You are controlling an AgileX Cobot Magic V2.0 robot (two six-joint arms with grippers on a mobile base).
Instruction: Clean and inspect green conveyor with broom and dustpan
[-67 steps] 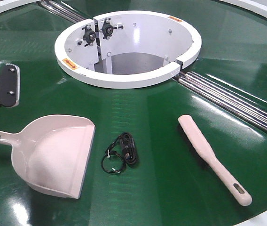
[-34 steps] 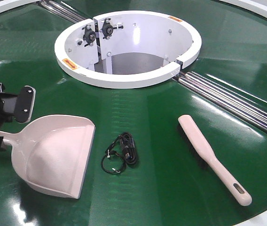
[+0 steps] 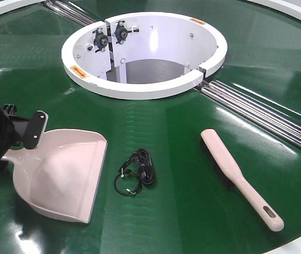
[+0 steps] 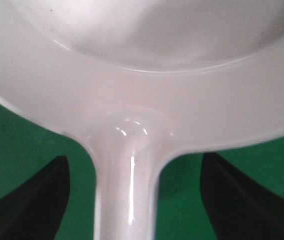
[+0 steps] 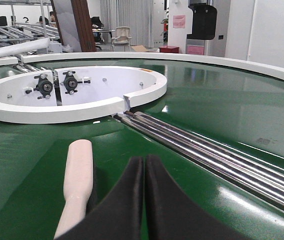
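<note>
Dustpan flat on green conveyor, mouth toward black cable coil. Left tool spread wide, fingers either side of dustpan handle, not touching. Right tool pressed closed, empty, broom below and ahead of it. Broom lies well right of dustpan, beyond coil. White ring well beyond dustpan.

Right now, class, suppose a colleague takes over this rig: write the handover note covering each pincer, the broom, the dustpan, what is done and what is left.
Left pincer: open, fingers either side of the dustpan handle, not yet closed on it.
Right pincer: shut, empty, held well above the green conveyor.
Both tools lie flat on the belt, with a black cable bundle between them.
Done: left arm lined up on the handle.
Left: grasp both tools, sweep, inspect.
</note>
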